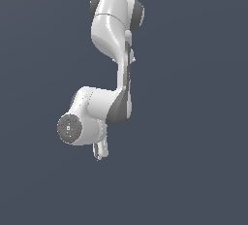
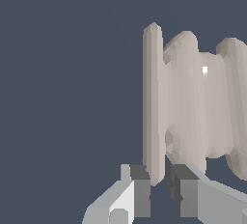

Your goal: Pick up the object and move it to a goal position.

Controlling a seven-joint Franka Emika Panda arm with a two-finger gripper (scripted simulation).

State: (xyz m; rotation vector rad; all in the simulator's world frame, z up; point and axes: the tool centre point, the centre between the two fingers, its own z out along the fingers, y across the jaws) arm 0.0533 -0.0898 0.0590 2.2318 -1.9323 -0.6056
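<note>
The object (image 2: 193, 107) is a pale beige-pink ribbed piece like a stack of discs, and it fills much of the wrist view. My gripper (image 2: 159, 194) stands at its outermost disc, one grey finger pad (image 2: 140, 194) on each side of that disc's rim with almost no gap left. The gripper is shut on that rim. In the exterior view the white hand and the gripper (image 1: 99, 152) show below the arm's wrist, fingers close together, and the object is hidden there.
Only a plain dark blue-grey background shows around the white arm (image 1: 116, 35) in the exterior view. No other objects, containers or goal marker can be seen in either view.
</note>
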